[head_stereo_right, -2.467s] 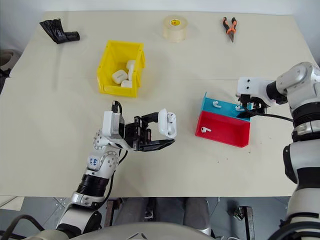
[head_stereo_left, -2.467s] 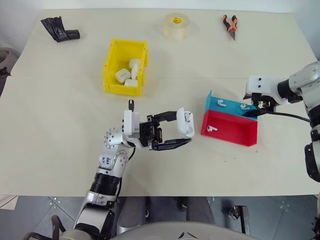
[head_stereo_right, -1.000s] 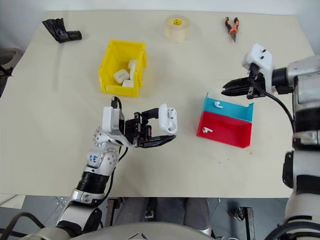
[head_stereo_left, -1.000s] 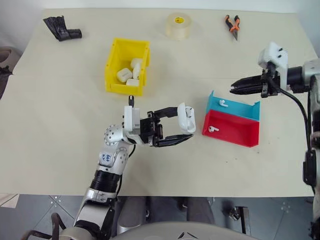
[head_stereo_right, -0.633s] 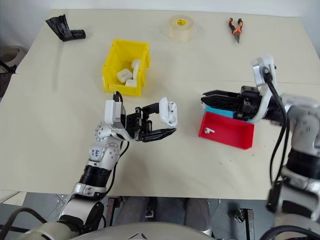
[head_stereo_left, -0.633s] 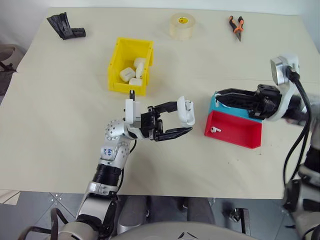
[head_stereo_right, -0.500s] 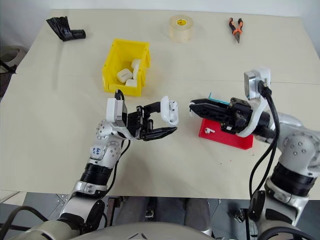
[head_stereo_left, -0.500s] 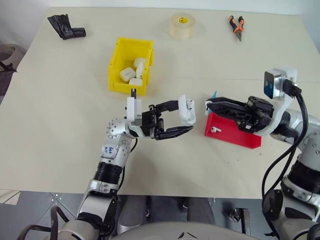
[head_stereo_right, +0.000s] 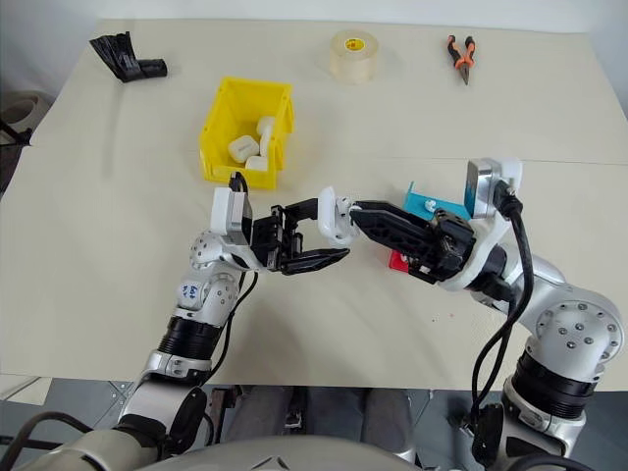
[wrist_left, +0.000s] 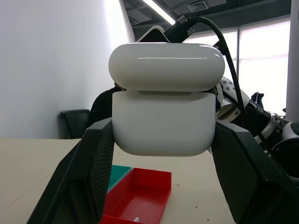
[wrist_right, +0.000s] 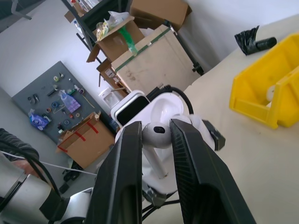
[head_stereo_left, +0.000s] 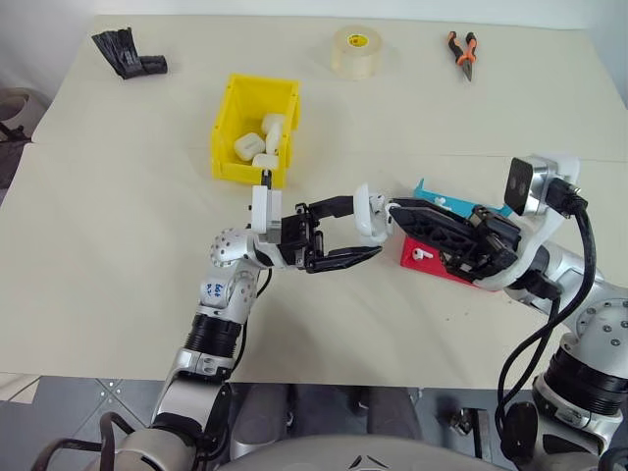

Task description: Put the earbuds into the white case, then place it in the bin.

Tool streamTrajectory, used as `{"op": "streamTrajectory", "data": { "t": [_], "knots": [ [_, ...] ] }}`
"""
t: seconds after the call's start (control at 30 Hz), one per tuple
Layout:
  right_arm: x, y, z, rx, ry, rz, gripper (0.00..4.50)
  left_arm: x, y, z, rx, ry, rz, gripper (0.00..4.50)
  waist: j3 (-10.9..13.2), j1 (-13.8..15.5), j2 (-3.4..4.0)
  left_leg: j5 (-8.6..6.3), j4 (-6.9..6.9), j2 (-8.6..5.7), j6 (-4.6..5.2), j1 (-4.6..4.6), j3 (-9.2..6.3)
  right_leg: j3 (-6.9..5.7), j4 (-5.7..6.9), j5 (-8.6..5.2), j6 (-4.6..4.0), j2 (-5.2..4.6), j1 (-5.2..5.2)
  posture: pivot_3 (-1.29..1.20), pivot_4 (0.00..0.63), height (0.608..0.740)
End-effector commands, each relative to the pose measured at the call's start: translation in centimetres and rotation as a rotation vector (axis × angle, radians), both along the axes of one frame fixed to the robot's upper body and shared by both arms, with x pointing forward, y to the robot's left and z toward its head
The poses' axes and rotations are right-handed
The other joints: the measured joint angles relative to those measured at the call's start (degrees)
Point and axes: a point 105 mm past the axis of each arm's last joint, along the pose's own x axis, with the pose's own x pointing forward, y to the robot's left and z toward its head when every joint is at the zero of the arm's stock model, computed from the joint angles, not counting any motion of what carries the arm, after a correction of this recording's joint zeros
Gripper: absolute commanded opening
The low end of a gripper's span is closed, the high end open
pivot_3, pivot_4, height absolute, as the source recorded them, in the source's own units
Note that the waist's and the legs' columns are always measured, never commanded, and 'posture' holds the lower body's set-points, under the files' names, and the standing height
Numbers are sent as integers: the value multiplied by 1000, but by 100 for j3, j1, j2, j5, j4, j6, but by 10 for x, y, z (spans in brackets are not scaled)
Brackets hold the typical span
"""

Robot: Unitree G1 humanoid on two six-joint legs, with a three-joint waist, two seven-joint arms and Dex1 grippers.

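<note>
1. A matte cream table (head_stereo_left: 118, 226) fills the head views; the right wrist view shows cardboard boxes (wrist_right: 149, 44) on shelving and a grey pegboard (wrist_right: 51, 93) beyond.
2. At the table's 12 o'clock lie a translucent tape roll (head_stereo_left: 354, 50), orange-handled pliers (head_stereo_left: 462, 49) at 1, and a crumpled black bag (head_stereo_left: 128, 54) at 11.
3. The bin (head_stereo_left: 254, 130), bright yellow hard plastic, sits at 11 of centre holding several rounded white cases.
4. The left gripper (head_stereo_left: 365, 235) is clamped on the white case (wrist_left: 163, 107), glossy and rounded, lid up, held above mid-table.
5. The right gripper (wrist_right: 156, 140) pinches one glossy earbud (wrist_right: 157, 135), its tips right at the case.
6. Blue tray (head_stereo_left: 432, 196) and red tray (head_stereo_left: 417, 257), the latter holding an earbud, lie at 3, behind the right arm.
</note>
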Motion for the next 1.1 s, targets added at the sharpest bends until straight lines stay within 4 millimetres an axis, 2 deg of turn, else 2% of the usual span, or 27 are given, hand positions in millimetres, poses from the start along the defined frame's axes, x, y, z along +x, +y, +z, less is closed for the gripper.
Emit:
{"op": "streamTrajectory", "data": {
  "t": [0.03,0.17,0.33,0.6,0.93,1.1],
  "knots": [
    [-7,0,12,21,-51,21,761,-2,-2,3,-12,-10,-13,2750,0,0,0,0,0,0,0,0,0,0,0,0,0,0,0,0,150,740],
    [-15,3,16,38,-40,74,761,-2,-2,2,-12,-5,-11,2750,0,1,0,0,0,0,0,0,0,0,0,0,0,0,0,0,150,740],
    [-15,6,9,36,-5,71,761,-2,-3,3,-20,-4,-10,2750,0,7,-1,0,0,0,0,0,0,0,-1,0,0,0,0,0,150,740],
    [-4,8,-3,61,12,3,761,-4,-3,5,-31,0,-16,2750,0,9,-1,0,0,1,1,0,2,0,-1,0,0,0,0,0,150,740],
    [-3,11,-2,80,3,0,761,-3,-2,7,-35,-5,-5,2750,0,8,-1,0,0,1,1,0,2,0,-2,0,0,0,0,0,150,740],
    [2,3,0,65,-10,-33,761,-1,-1,7,-40,-4,8,2750,0,9,-1,0,0,1,1,0,2,0,-2,0,0,0,0,0,150,740]
  ]
}}
